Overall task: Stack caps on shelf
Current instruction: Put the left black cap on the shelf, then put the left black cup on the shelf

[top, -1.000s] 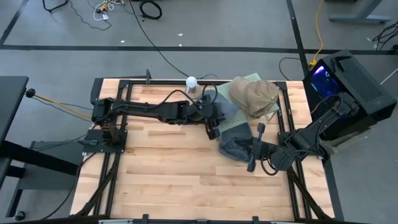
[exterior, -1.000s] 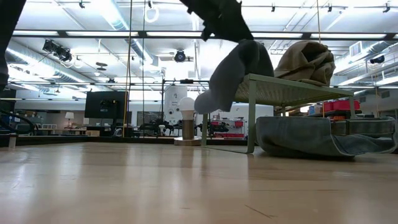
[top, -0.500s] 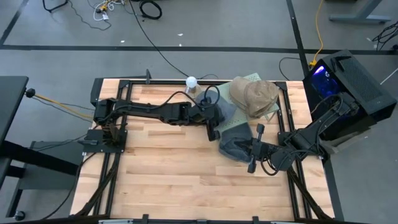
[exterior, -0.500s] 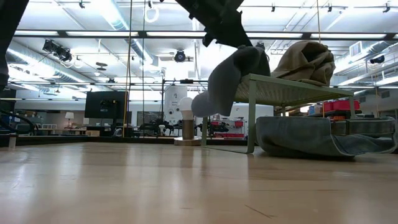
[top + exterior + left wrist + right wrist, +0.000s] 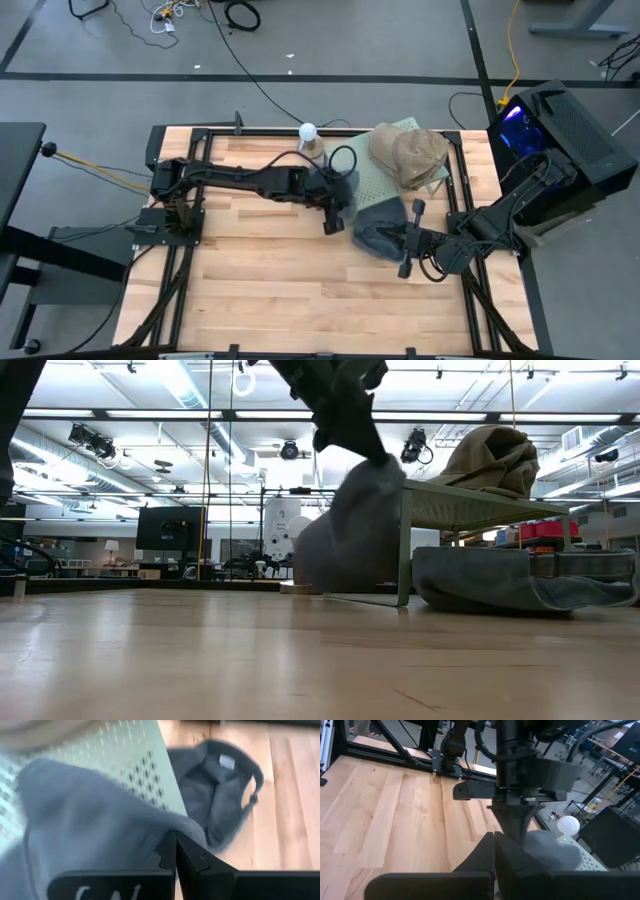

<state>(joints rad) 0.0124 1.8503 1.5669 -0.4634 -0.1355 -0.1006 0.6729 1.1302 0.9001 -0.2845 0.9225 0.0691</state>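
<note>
The pale green perforated shelf (image 5: 385, 185) stands at the table's far right, with tan caps (image 5: 408, 152) piled on its far part (image 5: 495, 460). My left gripper (image 5: 333, 218) is shut on a blue-grey cap (image 5: 350, 530), which hangs at the shelf's left near corner. Another blue-grey cap (image 5: 375, 232) lies open side up on the table beside the shelf (image 5: 220, 795). My right gripper (image 5: 494, 837) hovers shut near that cap, with nothing between its fingers. My left gripper pinches the blue-grey cap's fabric (image 5: 167, 825) between its two fingers; which part of the cap this is does not show. The fingers slant down from the table's left side. The cap hangs slack below them, its lower end close above the table top (image 5: 320, 580).
A white bulb (image 5: 308, 131) stands at the far edge, left of the shelf. A black box with a blue light (image 5: 560, 130) sits off the table's right side. Bare wood (image 5: 260, 270) spreads across the near and left parts of the table.
My left gripper has tipped further down and sunk a little toward the table's near left. The blue-grey cap, which was draped over the shelf's left corner, has been drawn off the shelf top and now hangs lower, swung toward the left.
</note>
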